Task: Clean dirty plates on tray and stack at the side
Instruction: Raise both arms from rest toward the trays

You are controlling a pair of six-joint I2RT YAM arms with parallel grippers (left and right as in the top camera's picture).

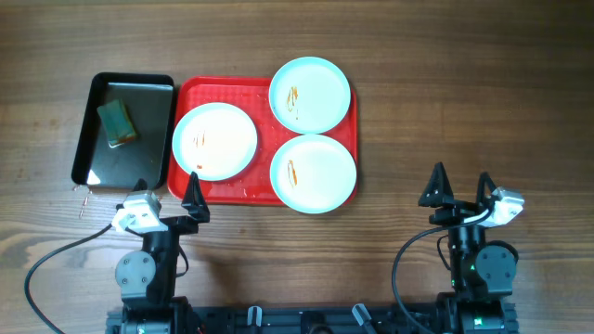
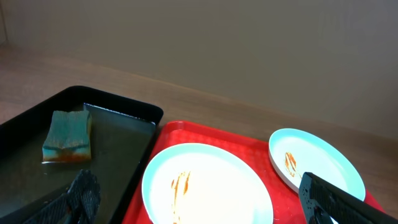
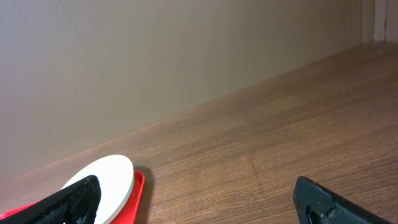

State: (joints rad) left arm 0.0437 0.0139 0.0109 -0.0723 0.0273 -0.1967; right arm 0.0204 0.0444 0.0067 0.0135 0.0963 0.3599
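Three pale blue-white plates lie on the red tray [image 1: 191,92]: a left one [image 1: 214,141], a far one [image 1: 310,95] and a near right one [image 1: 313,173], each with small orange-red smears. In the left wrist view the left plate [image 2: 208,190] sits just ahead, the far plate [image 2: 317,162] to its right, on the tray [image 2: 186,132]. My left gripper [image 1: 168,193] is open and empty at the tray's near left corner. My right gripper [image 1: 460,186] is open and empty over bare table, right of the tray. The right wrist view shows a plate edge [image 3: 109,177] on the tray's corner [image 3: 138,193].
A smaller black tray [image 1: 93,130] stands left of the red tray and holds a green sponge [image 1: 117,123] with an orange underside, also in the left wrist view [image 2: 67,137]. Bare wooden table lies to the right of the red tray.
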